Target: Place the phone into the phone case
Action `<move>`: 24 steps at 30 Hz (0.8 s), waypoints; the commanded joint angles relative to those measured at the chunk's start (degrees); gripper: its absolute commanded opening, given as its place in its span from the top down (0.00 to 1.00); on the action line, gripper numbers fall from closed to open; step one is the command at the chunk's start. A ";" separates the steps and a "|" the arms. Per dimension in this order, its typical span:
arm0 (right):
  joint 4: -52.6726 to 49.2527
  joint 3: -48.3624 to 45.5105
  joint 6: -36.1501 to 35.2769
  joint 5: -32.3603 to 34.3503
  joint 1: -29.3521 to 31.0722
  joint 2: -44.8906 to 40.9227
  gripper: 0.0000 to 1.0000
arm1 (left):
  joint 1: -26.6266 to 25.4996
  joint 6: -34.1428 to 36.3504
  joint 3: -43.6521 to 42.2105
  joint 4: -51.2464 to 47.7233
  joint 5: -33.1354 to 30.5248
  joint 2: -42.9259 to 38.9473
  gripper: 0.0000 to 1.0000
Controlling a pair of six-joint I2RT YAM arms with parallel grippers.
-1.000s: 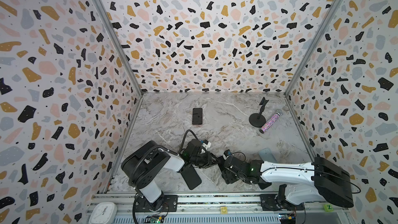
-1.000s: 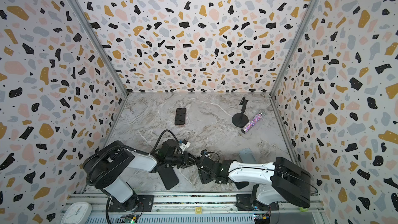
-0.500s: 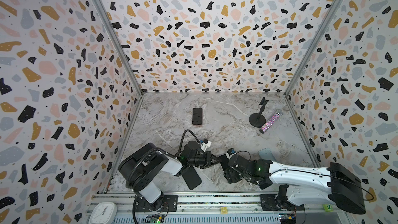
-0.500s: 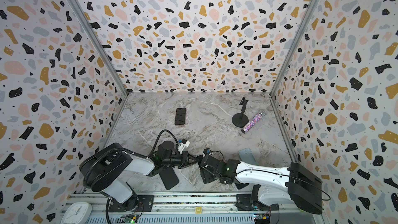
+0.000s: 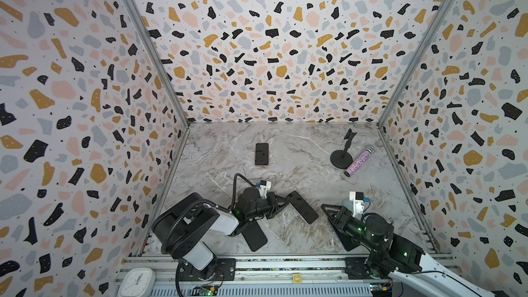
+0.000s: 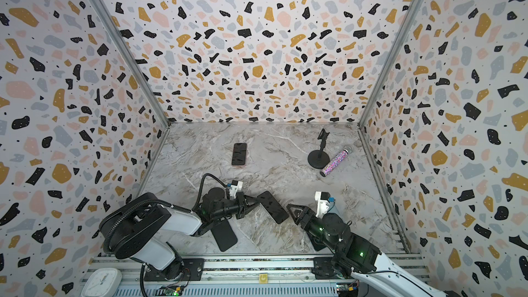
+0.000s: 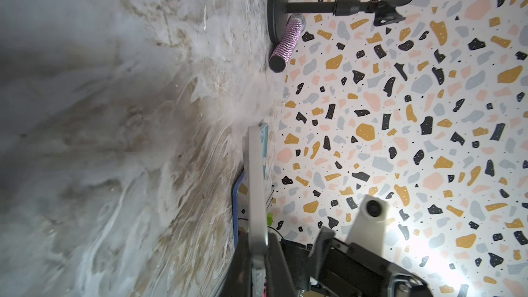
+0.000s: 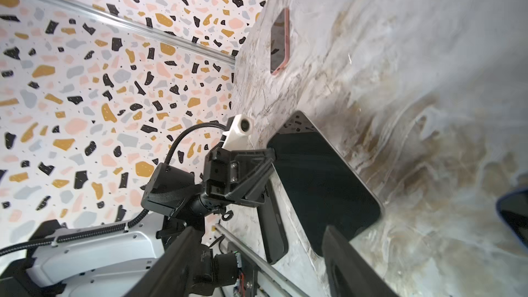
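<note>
Top views both | 1 marble table (image 5: 285, 138) | 2 grippers: left gripper (image 5: 281, 201) clenched on 1 dark phone (image 5: 303, 207) front-middle, right gripper (image 5: 331, 217) spread wide, empty | 1 mic stand (image 5: 340, 158) back right | 1 black phone case (image 5: 255, 237) partly under left arm (image 5: 217, 218) | 1 pink-cased phone (image 5: 262, 154) at back | 1 glittery mic (image 5: 357, 164) against stand base

You get bright, even light in both top views, with soft shadows on the counter (image 5: 300, 144), and the walls (image 5: 257, 52) bow toward the frame edges. In the left wrist view a white glare burns out part of the wall and the near counter blurs. In the right wrist view the phone (image 8: 323, 184) mirrors the wall pattern.
</note>
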 commanded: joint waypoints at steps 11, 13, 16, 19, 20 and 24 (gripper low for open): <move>20.55 -11.48 20.66 -3.19 -2.70 1.46 0.41 | -0.28 -7.53 1.55 16.09 -3.48 -0.13 1.00; 22.75 -11.58 20.03 -4.73 -4.75 3.47 0.46 | -0.32 -8.62 1.19 18.30 -3.49 0.64 1.00; 25.16 -11.17 18.63 -7.40 -8.17 6.40 0.51 | -0.36 -9.79 0.96 20.59 -3.25 1.97 1.00; 30.40 -12.40 19.08 -9.47 -10.50 10.03 0.55 | -0.39 -10.71 0.57 22.71 -3.22 2.95 1.00; 31.45 -12.34 19.08 -9.99 -11.07 11.20 0.56 | -0.34 -11.03 0.42 23.26 -3.20 3.21 1.00; 37.26 -11.89 18.63 -12.69 -12.50 17.77 0.60 | -0.40 -11.37 0.47 23.89 -3.06 3.36 1.00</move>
